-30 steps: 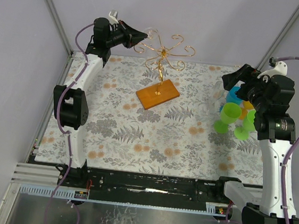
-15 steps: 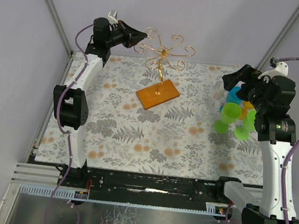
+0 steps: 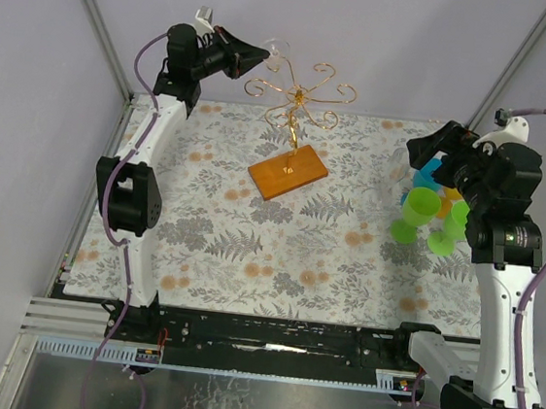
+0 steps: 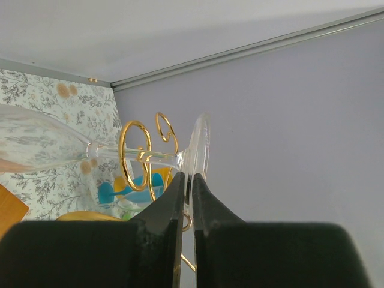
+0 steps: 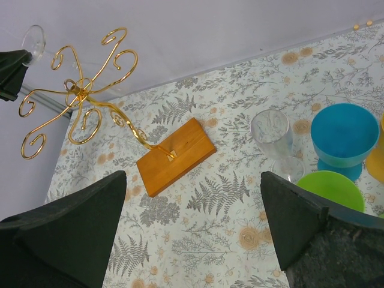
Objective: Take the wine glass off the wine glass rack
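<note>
Left gripper (image 4: pixel 187 180) clamped on wine glass (image 4: pixel 36 141) foot has lifted, pulled back slightly; stem still through rack (image 4: pixel 135 157) loop over desk's far edge, not free. Right gripper (image 5: pixel 192 198) wide apart, empty

Top cam looks down on the whole bench (image 3: pixel 249 251); both wrist cams catch the rack (image 5: pixel 176 156), left one close.

A floral cloth (image 5: pixel 210 240) spreads between the right fingers (image 5: pixel 300 222). Just past 1 finger stand 1 blue cup (image 5: pixel 347 135), 1 green cup (image 5: pixel 330 189) partly hidden behind it, and 1 yellow cup (image 5: pixel 378 157), clustered together.
</note>
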You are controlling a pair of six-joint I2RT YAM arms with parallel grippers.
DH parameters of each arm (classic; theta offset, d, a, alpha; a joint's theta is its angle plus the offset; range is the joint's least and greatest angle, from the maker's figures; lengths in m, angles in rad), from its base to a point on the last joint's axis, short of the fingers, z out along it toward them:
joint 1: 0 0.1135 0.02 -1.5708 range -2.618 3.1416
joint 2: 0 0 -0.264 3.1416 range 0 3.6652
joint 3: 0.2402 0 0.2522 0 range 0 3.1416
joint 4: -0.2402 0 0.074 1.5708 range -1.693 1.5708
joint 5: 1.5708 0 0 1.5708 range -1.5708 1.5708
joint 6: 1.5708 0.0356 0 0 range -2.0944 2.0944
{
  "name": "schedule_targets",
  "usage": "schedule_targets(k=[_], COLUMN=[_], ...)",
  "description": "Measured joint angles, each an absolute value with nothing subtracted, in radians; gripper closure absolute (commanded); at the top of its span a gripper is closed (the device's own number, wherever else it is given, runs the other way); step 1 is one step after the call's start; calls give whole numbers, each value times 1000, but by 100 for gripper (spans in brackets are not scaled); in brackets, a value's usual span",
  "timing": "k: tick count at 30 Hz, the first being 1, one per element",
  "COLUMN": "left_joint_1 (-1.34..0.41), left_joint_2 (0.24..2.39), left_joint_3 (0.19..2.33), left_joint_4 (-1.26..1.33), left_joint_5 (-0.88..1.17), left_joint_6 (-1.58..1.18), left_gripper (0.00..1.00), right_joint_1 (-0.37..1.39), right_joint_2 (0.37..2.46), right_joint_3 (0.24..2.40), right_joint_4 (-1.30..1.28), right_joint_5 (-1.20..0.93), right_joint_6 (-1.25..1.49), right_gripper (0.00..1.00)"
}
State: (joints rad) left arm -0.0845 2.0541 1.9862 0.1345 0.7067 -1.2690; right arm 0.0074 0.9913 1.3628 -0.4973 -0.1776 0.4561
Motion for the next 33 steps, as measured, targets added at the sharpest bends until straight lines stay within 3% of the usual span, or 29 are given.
schedule_targets(k=[33], left_joint_1=[-109], left_joint_2=[2159], left_joint_3=[2067], left_joint_4=[144], left_joint_5=[700], left_joint_6=[-1258], left_gripper=[100], right_joint_1=[7], right_joint_2=[993], right_joint_3=[1360], right_joint_4=[-534], right_joint_5=[-177], right_joint_6=[453], right_gripper=[1])
